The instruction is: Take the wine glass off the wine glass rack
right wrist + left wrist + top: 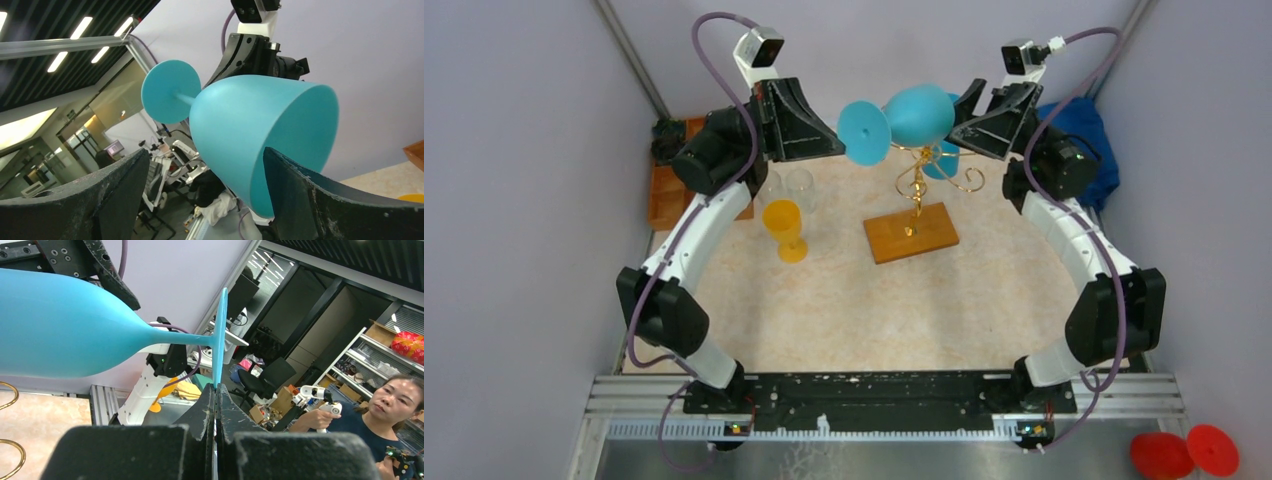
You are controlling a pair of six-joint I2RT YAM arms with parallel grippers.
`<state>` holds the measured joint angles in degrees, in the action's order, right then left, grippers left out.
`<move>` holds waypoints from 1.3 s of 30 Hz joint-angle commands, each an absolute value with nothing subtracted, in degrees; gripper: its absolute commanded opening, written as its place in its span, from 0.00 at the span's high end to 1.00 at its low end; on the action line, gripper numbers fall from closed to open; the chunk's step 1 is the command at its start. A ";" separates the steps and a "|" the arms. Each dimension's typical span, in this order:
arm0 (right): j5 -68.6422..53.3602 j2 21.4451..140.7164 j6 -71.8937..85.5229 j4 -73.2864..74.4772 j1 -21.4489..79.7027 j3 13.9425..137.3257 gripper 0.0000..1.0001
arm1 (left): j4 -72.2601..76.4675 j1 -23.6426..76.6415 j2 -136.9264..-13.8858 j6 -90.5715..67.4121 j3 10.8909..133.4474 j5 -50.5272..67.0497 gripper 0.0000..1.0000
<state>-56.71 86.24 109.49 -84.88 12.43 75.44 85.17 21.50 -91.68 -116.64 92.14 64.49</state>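
The blue wine glass point(919, 113) lies on its side up in the air, between the 2 grippers. The left gripper point(844, 147) is closed tight on the thin edge of the glass's flat round foot point(219, 335). In the left wrist view the foot stands straight up out of the pinched fingers point(200, 410). The stem runs off to that gripper's left, to the big round bowl point(60, 330). The right gripper point(959, 125) is spread wide at the other end, and the bowl sits between its 2 fingers with the open mouth turned toward that gripper. One finger point(310, 195) is right up against the rim. The other finger point(100, 195) has a gap between it and the bowl, so this gripper is not squeezing the glass. The wine glass rack point(917, 180) stands on the table point(844, 300), below the glass and between the 2 grippers. A second blue glass point(942, 162) hangs on the rack, just under the right gripper. An orange glass point(784, 225) and 2 clear glasses point(799, 186) stand on the table below the left gripper.
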 commanded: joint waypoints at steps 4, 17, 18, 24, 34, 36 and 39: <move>-53.23 83.52 109.73 -98.69 14.57 79.50 0.27 | 102.61 21.57 -92.21 -114.20 90.96 64.33 1.00; -50.77 82.43 111.25 -98.70 14.60 78.87 0.94 | 101.59 21.45 -92.56 -112.69 89.12 65.41 1.00; -50.72 82.44 111.44 -98.67 14.59 78.84 1.00 | 100.94 21.50 -92.36 -112.34 89.12 65.70 1.00; -50.98 81.58 111.84 -98.44 14.33 78.90 1.00 | 95.88 21.49 -88.98 -106.43 87.71 68.03 0.58; -55.18 66.88 93.27 -68.98 5.79 78.17 1.00 | 17.28 19.02 -70.68 -41.58 87.66 60.33 1.00; -55.66 62.92 73.74 -40.61 4.68 82.37 1.00 | 1.07 19.07 -70.47 -31.71 91.34 50.55 1.00; -40.75 62.88 39.46 9.19 4.66 98.83 1.00 | -12.59 19.07 -74.38 -28.24 96.59 40.53 1.00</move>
<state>-53.21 64.38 80.93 -48.40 5.10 82.78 21.96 19.25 -70.22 -49.82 91.72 56.51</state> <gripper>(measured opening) 0.035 0.005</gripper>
